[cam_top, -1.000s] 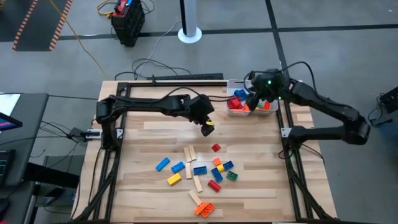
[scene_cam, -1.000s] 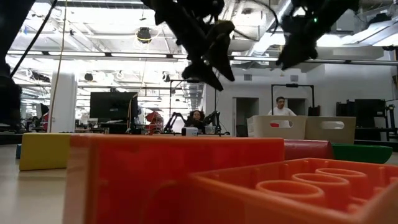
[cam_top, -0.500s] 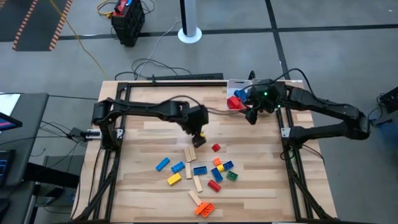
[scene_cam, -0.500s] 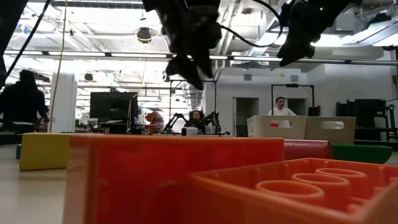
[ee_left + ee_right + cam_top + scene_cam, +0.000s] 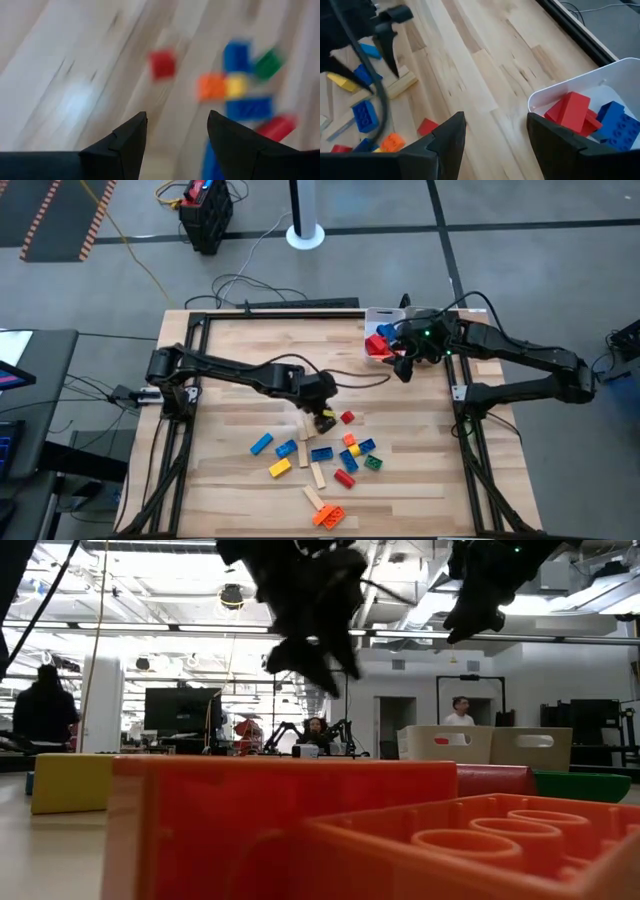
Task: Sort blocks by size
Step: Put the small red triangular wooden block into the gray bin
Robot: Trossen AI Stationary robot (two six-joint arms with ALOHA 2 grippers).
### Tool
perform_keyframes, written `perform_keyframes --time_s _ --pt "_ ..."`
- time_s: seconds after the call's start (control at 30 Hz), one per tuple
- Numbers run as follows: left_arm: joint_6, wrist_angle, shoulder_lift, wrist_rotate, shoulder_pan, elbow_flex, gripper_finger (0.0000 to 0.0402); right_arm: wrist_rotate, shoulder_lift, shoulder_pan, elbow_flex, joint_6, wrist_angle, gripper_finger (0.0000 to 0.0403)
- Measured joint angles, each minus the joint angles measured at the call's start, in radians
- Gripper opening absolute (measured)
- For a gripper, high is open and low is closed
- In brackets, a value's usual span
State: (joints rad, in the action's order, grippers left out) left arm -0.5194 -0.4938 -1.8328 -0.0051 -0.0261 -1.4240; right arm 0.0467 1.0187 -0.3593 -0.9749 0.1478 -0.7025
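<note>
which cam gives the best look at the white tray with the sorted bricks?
Right wrist view: the white tray shows close, with a red brick and blue bricks inside. The high view shows it small, partly under the right arm. The low view shows its side; the left wrist view doesn't show it.

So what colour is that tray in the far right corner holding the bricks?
White; the tray shows best in the right wrist view, with red and blue bricks inside.

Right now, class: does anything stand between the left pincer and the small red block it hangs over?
Nothing visible does. The left pincer is open above bare table, and the small red block lies alone ahead of it, apart from the other blocks.
</note>
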Motion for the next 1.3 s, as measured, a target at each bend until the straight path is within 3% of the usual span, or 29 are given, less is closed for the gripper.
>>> perform_keyframes --time_s 0.13,0.27,0.33,0.53,0.7,1.3 --pt "-0.036 0.136 -0.001 -0.054 0.017 0.013 0.0195 -0.01 0.0 0.008 0.0 0.056 0.002 0.0239" --pt "0.004 0.143 -0.001 -0.186 0.016 0.013 0.0196 -0.071 -0.002 0.021 0.0 0.097 0.001 0.0239" --pt "0.04 0.148 -0.002 -0.202 0.014 0.013 0.0203 -0.078 -0.007 0.023 0.0 0.104 0.007 0.0239" --pt "0.036 0.189 -0.048 -0.207 0.014 0.013 0.0258 -0.08 -0.006 0.021 0.0 0.106 0.055 0.0239" --pt "-0.016 0.28 -0.126 -0.151 0.01 0.013 0.0296 -0.082 -0.006 0.002 0.0 0.091 0.075 0.0239" --pt "0.006 0.393 -0.295 -0.157 -0.022 0.012 0.0297 -0.077 -0.011 0.03 -0.025 0.113 0.082 0.0239"
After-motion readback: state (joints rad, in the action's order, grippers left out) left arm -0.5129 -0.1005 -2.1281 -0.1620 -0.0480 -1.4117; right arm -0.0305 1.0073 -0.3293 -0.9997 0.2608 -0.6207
